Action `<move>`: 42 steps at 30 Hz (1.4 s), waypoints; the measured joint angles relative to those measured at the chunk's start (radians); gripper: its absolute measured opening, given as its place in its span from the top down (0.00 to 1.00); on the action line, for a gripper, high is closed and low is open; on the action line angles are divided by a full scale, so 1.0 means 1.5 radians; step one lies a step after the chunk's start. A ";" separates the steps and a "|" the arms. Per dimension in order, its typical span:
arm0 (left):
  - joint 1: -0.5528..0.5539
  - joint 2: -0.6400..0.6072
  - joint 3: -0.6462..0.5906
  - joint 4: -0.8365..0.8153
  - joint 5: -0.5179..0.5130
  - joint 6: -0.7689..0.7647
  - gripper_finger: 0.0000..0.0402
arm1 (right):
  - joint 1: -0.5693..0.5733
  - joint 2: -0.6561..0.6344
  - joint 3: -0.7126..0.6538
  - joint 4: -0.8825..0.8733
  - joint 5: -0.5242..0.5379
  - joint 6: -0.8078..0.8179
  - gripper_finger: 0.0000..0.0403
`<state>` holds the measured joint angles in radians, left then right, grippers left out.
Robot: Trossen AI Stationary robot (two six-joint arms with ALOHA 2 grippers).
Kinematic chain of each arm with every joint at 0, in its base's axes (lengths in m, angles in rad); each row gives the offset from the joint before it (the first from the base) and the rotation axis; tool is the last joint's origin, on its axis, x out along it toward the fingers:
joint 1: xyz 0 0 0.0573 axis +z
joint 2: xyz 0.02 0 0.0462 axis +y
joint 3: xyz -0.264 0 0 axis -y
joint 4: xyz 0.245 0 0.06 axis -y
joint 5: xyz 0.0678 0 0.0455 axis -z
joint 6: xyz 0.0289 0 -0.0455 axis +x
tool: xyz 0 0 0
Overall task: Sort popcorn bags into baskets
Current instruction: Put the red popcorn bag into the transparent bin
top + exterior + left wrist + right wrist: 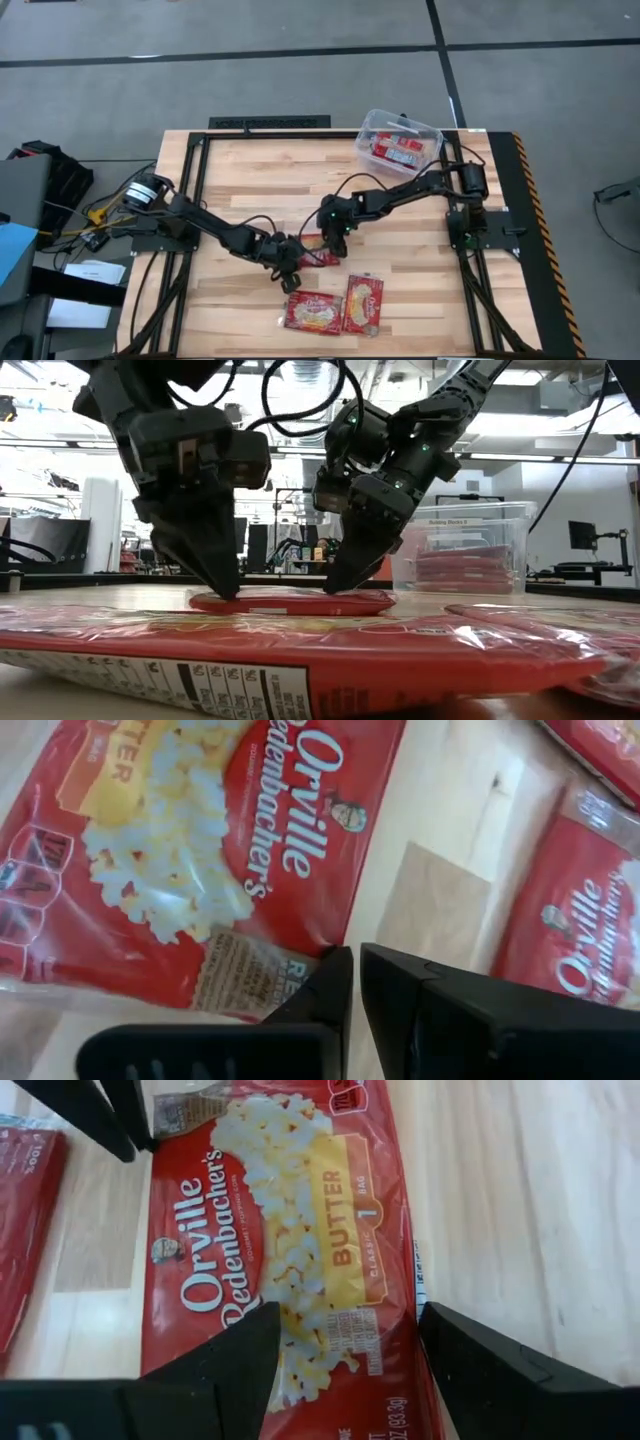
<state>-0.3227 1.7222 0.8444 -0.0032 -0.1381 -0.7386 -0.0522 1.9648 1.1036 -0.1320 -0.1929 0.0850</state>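
A red popcorn bag (316, 250) (290, 602) with a yellow-cream popcorn picture lies flat on the wooden table between both grippers. My left gripper (291, 258) (355, 960) is shut and comes down at the bag's left end. My right gripper (336, 243) (348, 1315) is open over the bag's right end, one finger above each long side of the bag (280, 1260). The clear tub (432, 132) (460, 550) stands at the table's far right with several red bags inside. My left gripper has its shut fingertips (340, 965) on a corner of the bag's left end (300, 955), coming steeply from above; the bag lies flat on the table. My right gripper reaches down to the bag in the low view (335, 588); whether it touches, I cannot tell.
Two more red bags (313, 312) (364, 303) lie side by side near the table's near edge, close to the grippers; one fills the low view's foreground (250, 645). Bare wood lies to the left and far side. Black rails run along the table's left, right and far edges.
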 joint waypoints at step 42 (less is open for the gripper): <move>0.010 0.008 0.004 0.057 -0.225 0.061 1.00 | -0.031 -0.079 -0.001 0.015 -0.029 0.000 0.33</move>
<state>-0.3073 1.7348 0.8510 0.0825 -0.4752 -0.6466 -0.0992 1.8465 1.1015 -0.1096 -0.2371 0.0853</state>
